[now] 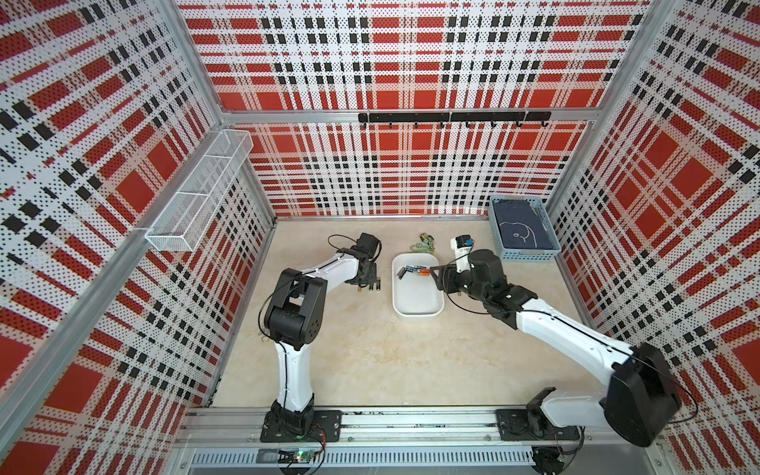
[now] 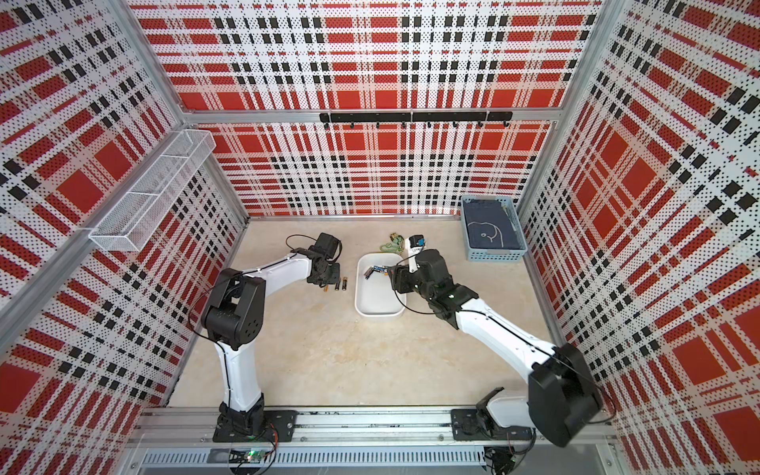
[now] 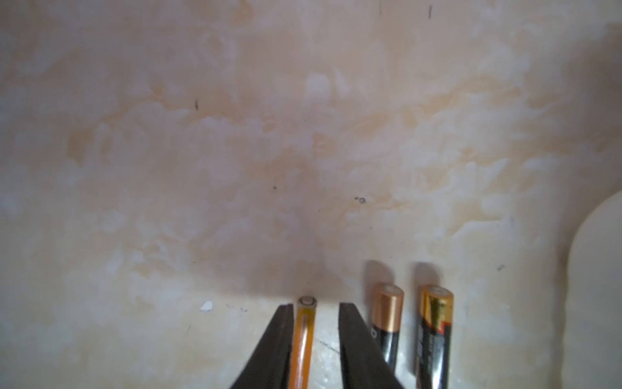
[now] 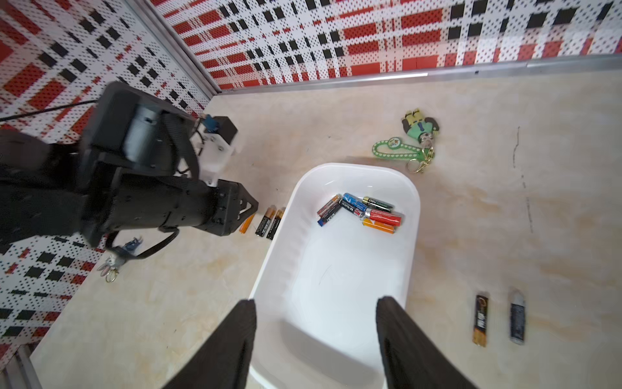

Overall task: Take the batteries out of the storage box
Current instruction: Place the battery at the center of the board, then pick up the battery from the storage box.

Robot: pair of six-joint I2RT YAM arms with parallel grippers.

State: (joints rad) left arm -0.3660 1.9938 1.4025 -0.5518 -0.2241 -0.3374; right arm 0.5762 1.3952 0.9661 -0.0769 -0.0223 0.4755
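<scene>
— Grabbing the batteries (image 4: pixel 356 211) how? They huddle at the storage box's (image 4: pixel 409 242) far end.
— Mid-body, crosswise; probably light, stiff, slick, quick to roll. Overhead the right gripper (image 4: pixel 317 299) gapes wide, empty; the left gripper (image 3: pixel 316 304) stands narrowly parted around 1 orange cell (image 3: pixel 304 323) on the table (image 3: pixel 303 151).

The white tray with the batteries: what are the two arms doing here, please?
Two robot arms are moving batteries out of the white tray onto the table. The left gripper stands open around an orange battery lying on the table, beside two black-and-gold batteries. The right gripper hangs open and empty above the tray, where a small heap of batteries is left.
</scene>
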